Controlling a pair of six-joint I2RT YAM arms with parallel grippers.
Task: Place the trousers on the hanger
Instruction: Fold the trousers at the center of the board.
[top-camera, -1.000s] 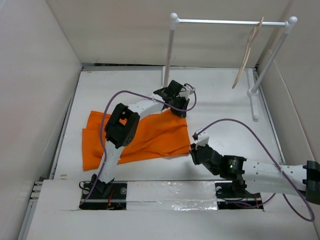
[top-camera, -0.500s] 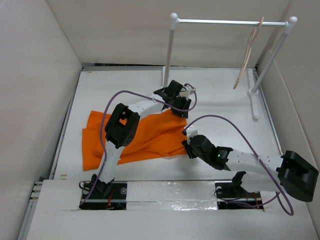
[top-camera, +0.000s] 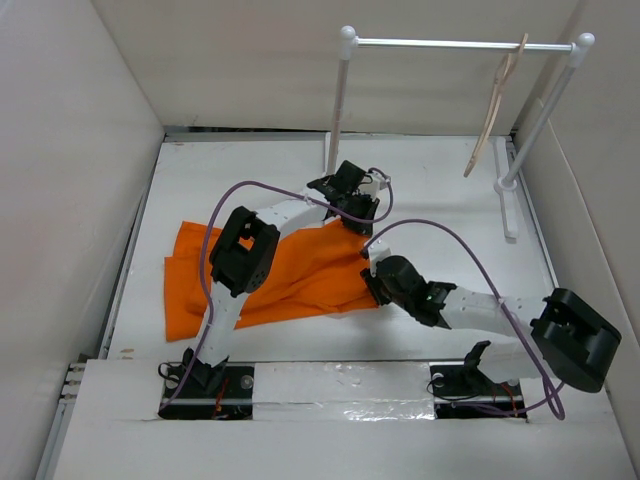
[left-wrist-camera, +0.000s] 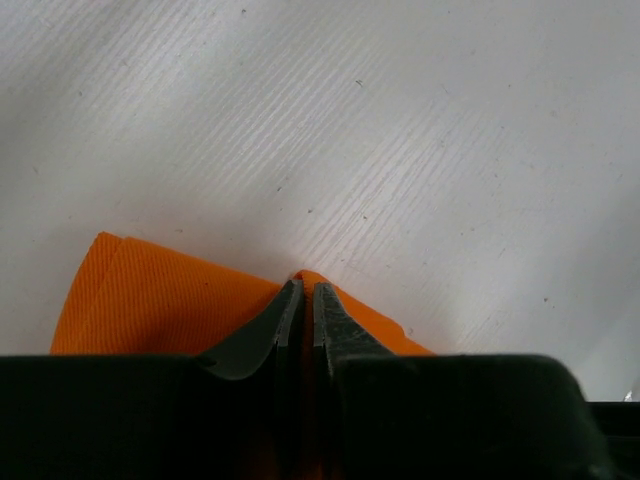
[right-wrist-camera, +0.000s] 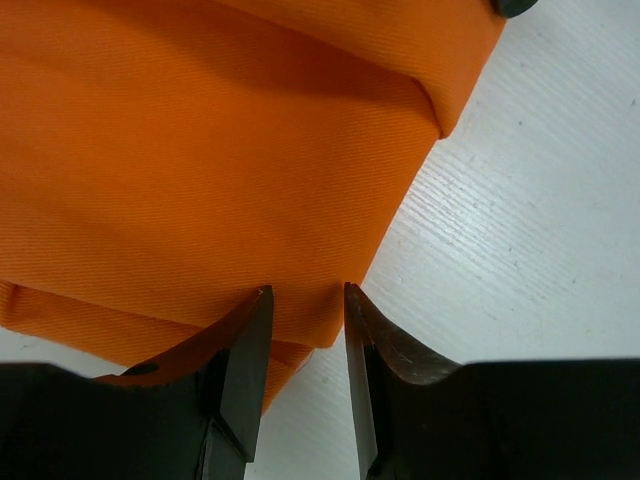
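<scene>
The orange trousers lie flat on the white table, left of centre. My left gripper is shut on their far right corner, and the cloth is pinched between its fingertips. My right gripper is open at the near right edge of the trousers, and a corner of the cloth sits between its fingers. The beige hanger hangs from the metal rod at the back right, away from both grippers.
A white rack with a metal rod stands at the back of the table. White walls enclose the workspace on three sides. The right arm's purple cable loops above the table.
My right gripper has moved left and forward until its open jaws straddle the near right edge of the trousers. The left gripper and the trousers have stayed still.
</scene>
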